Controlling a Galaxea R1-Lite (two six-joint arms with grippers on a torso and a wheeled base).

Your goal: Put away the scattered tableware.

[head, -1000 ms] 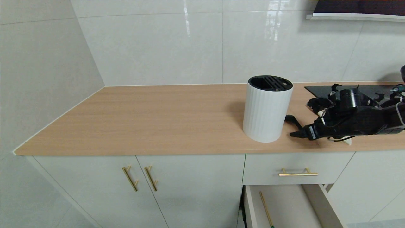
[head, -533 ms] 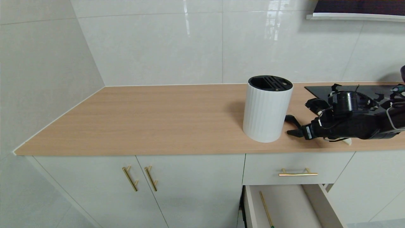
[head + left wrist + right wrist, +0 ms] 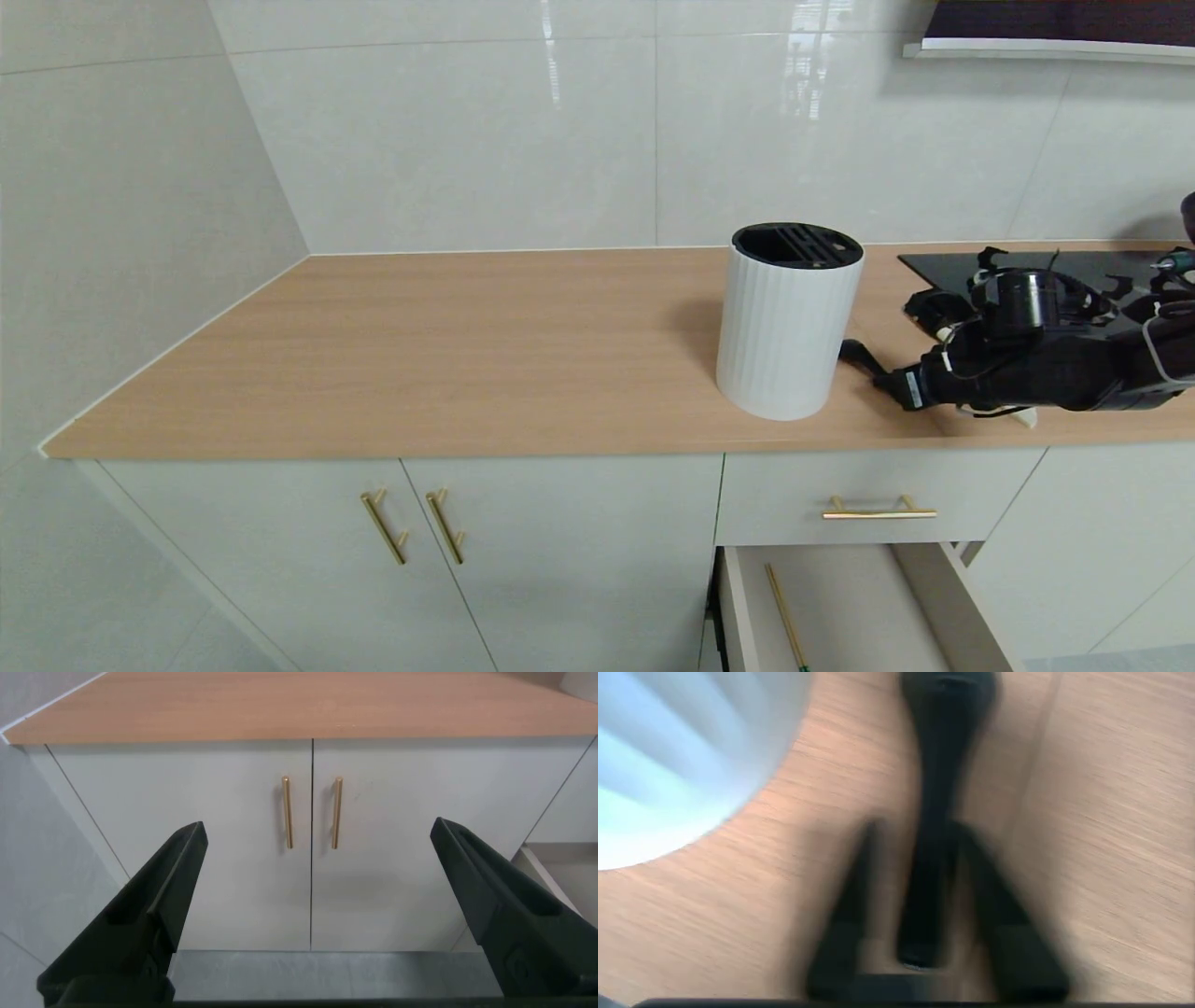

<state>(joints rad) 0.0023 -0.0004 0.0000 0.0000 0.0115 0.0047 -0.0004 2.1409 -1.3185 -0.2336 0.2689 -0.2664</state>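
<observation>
The right gripper (image 3: 882, 378) is held low over the tabletop (image 3: 467, 355), fingers (image 3: 850, 915) parted astride the black utensil handle (image 3: 938, 784) (laid flat just beside the white ribbed holder (image 3: 784, 327)). The left gripper (image 3: 318, 831) is spread wide, faced toward cabinet doors (image 3: 234, 859).

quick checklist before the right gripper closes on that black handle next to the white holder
1. The black handle lies between the fingers of the right gripper: ok.
2. Its jaws are apart: ok.
3. The white holder is apart from that gripper: ok.
4. Holder's top slots free: ok.
5. What the handle is attached to: cannot tell.
6. The left gripper is open, away by the cabinet doors: ok.
</observation>
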